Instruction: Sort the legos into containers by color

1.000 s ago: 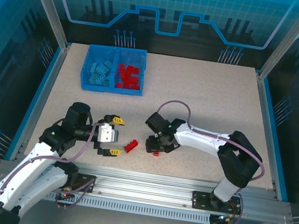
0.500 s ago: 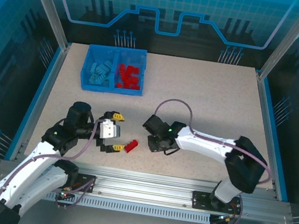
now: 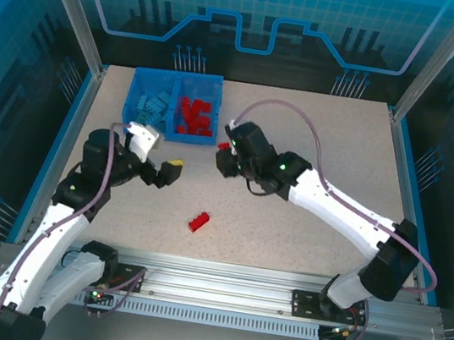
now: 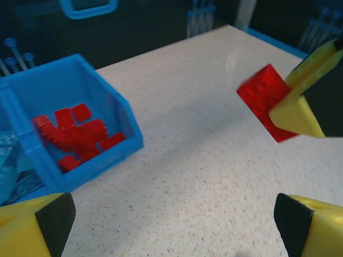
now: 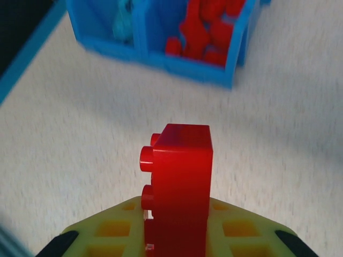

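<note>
The blue bin (image 3: 173, 104) stands at the table's back left. Its left container (image 3: 149, 110) holds light blue legos and its right container (image 3: 195, 116) holds red ones. My right gripper (image 3: 224, 151) hangs just right of the bin's front corner, shut on a red lego (image 3: 223, 145). In the right wrist view that lego (image 5: 180, 176) stands on edge between the yellow fingers (image 5: 244, 230), with the bin (image 5: 161, 51) ahead. My left gripper (image 3: 165, 169) is open in front of the bin, with nothing between its pads (image 4: 53, 219). Another red lego (image 3: 199, 221) lies on the table.
The left wrist view shows the bin's red compartment (image 4: 75, 134) at the left and the right gripper's held red lego (image 4: 265, 101) at the upper right. Blue rails (image 3: 399, 162) edge the table. Bare tabletop spreads right of the bin.
My right gripper shut on a red lego near the front and carried it up and back-left toward the bin. My left gripper drew back from the lying red lego, still open.
</note>
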`<state>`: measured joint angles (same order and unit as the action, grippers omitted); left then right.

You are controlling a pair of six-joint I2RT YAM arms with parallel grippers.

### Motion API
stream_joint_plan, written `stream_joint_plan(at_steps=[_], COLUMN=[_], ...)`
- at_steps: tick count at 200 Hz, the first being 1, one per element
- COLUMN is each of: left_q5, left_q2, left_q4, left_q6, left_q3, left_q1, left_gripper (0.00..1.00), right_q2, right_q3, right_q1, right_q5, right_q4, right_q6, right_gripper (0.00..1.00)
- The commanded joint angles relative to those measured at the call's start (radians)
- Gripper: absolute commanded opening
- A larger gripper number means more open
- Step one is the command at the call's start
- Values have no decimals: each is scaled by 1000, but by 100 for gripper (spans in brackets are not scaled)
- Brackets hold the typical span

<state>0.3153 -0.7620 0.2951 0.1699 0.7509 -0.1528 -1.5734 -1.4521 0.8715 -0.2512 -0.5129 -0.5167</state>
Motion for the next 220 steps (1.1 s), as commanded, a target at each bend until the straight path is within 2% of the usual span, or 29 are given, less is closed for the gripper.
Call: stream_joint_plan(at_steps=[1,27,60,85,104,140,164,200,220], left_q5=[-38,-61,-153,-262,-327,-329,-324,-326,-323], left_q2=[-7,-46,-56,-49,-49,-56,-59,-73,-87], left_q4=[-9,48,87,107,121,122,124,123,128], left_q6=[-184,-193,-196,-195,-190,-192,-193,-191,-190], left_q3=[-6,38,59,59,62,62,63,64,69], left_q1=[51,65,66,65,65,66,65,66,65], left_gripper=[99,99,99,99,99,99,99,99,99], right_q2=[-128,-290,-503,-675,-830,-1107,-1139,-1094,-1057], right_q3=[-121,-294,-524,-734,-930,-1330,-1328,-1277,-1270], right_q1=[-36,-56,-65,-69,-71,-91,-96,-94,-92], right_q5=[8,-28,-101,-165,-236,-277,-247,-206,-177], right_q4=[75,83,63,-5,-75,-226,-225,-232,-226], right_q6=[97,150,221,257,291,327,338,322,313], right_gripper=[24,24,24,24,24,25,27,40,43])
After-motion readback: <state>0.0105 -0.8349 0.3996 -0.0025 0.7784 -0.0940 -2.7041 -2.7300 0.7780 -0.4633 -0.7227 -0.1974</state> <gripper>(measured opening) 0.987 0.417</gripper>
